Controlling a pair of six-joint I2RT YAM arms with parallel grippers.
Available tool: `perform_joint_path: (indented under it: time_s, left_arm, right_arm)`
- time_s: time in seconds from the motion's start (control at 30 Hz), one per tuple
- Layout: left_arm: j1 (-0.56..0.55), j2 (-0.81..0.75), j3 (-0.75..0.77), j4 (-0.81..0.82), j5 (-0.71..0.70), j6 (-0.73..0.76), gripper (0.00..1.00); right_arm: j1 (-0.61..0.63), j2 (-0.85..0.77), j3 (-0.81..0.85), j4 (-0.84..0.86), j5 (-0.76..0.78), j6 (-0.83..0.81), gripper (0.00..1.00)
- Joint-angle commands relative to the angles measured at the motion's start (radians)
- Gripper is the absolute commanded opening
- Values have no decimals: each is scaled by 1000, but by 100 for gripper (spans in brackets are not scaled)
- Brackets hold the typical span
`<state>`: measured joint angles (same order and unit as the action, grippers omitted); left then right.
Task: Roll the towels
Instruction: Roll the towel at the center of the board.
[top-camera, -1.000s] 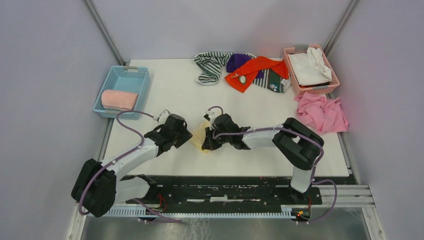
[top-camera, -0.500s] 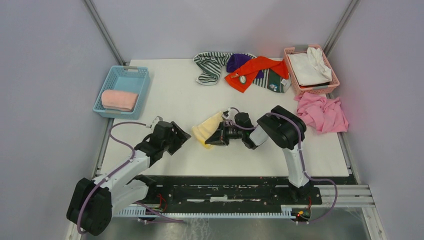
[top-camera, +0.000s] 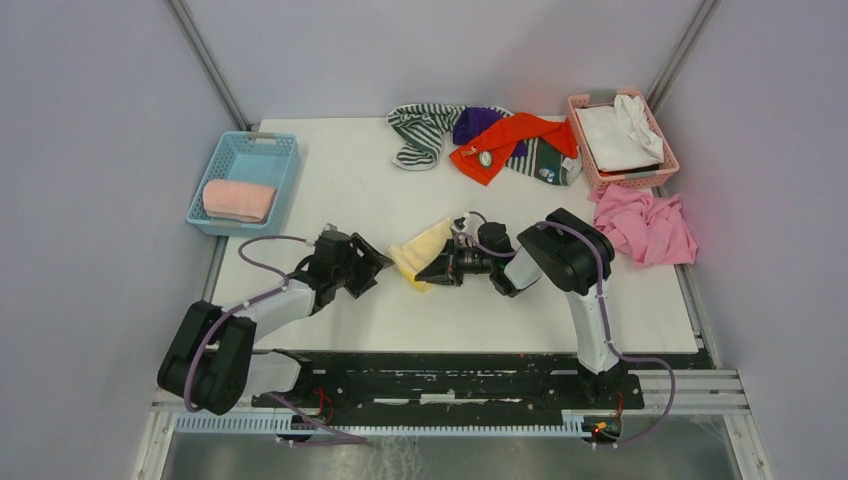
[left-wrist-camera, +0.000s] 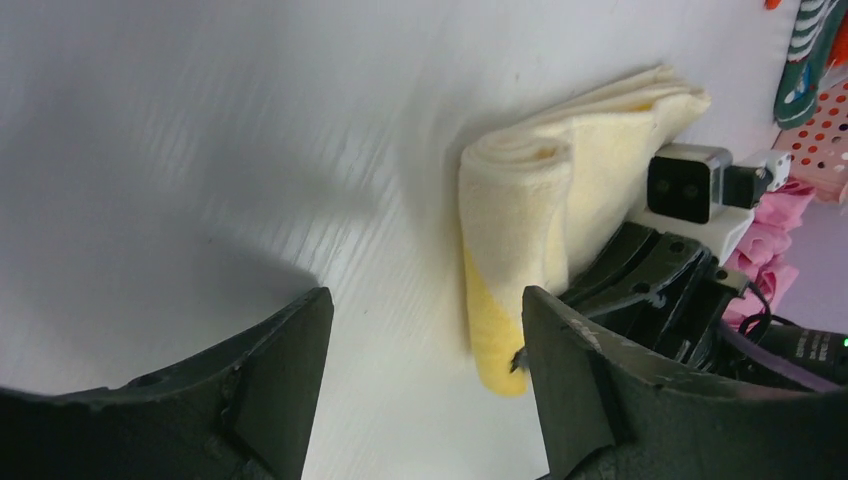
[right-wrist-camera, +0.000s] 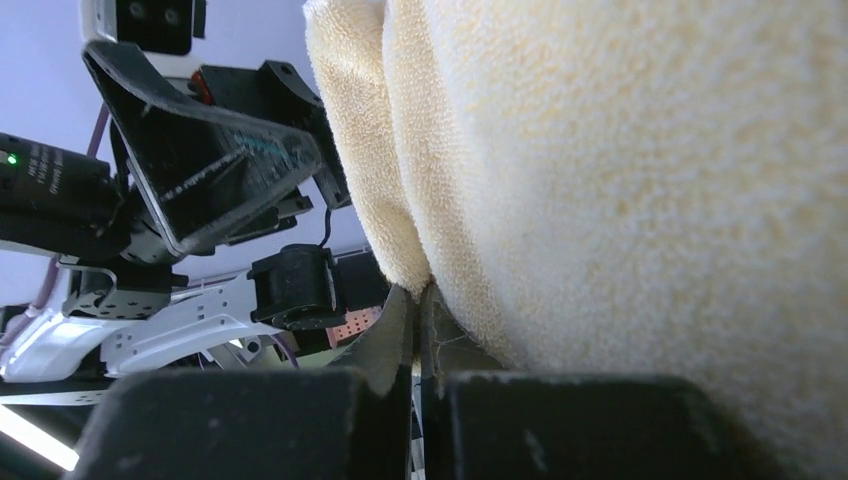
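At the tabletop (top-camera: 330, 180) centre, the right hand (top-camera: 432, 272) pinches the yellow towel (top-camera: 420, 250); at its nine o'clock, the left hand (top-camera: 366, 266) gapes.

I read the table (top-camera: 340, 190) as white, the left pincer (top-camera: 367, 266) and right pincer (top-camera: 428, 272) as black, and the pale yellow towel (top-camera: 420, 248) as plain. I count 4 more: a green-and-white striped towel (top-camera: 418, 128), a purple towel (top-camera: 474, 122), an orange-red towel (top-camera: 505, 135) and a dark green towel (top-camera: 545, 160). A light pink towel (top-camera: 238, 199) lies in the light blue basket (top-camera: 262, 137), white cloth (top-camera: 612, 135) in the salmon basket (top-camera: 586, 150); the crumpled pink towel (top-camera: 645, 228) is brighter.
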<state>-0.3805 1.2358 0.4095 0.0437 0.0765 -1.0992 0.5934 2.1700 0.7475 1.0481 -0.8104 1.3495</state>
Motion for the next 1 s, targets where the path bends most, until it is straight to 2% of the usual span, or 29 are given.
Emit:
perform_joint_path:
  time_s: [0.0, 0.27, 0.5, 0.6, 0.7, 0.8, 0.9, 0.97]
  left_arm:
    - [11, 107, 73, 148, 41, -5, 75]
    - [16, 258, 98, 214, 53, -17, 59]
    - [16, 337, 88, 233, 16, -2, 40]
    - [16, 372, 89, 244, 12, 2, 29]
    - [13, 377, 83, 237, 21, -2, 17]
    - [6, 329, 92, 140, -15, -9, 6]
    - [-24, 255, 124, -2, -82, -6, 3]
    - [-48, 220, 147, -76, -114, -5, 3]
  right_arm:
    - [-9, 22, -30, -120, -4, 18, 1]
    - [-10, 24, -32, -138, -4, 1, 1]
    - [-10, -37, -27, -285, 13, -101, 0]
    - [-8, -92, -20, -405, 29, -199, 3]
    - [0, -165, 1, -599, 65, -338, 8]
    - [25, -260, 46, -836, 136, -502, 16]
    - [68, -365, 107, -1080, 262, -661, 25]
    - [113, -420, 146, -1184, 352, -754, 30]
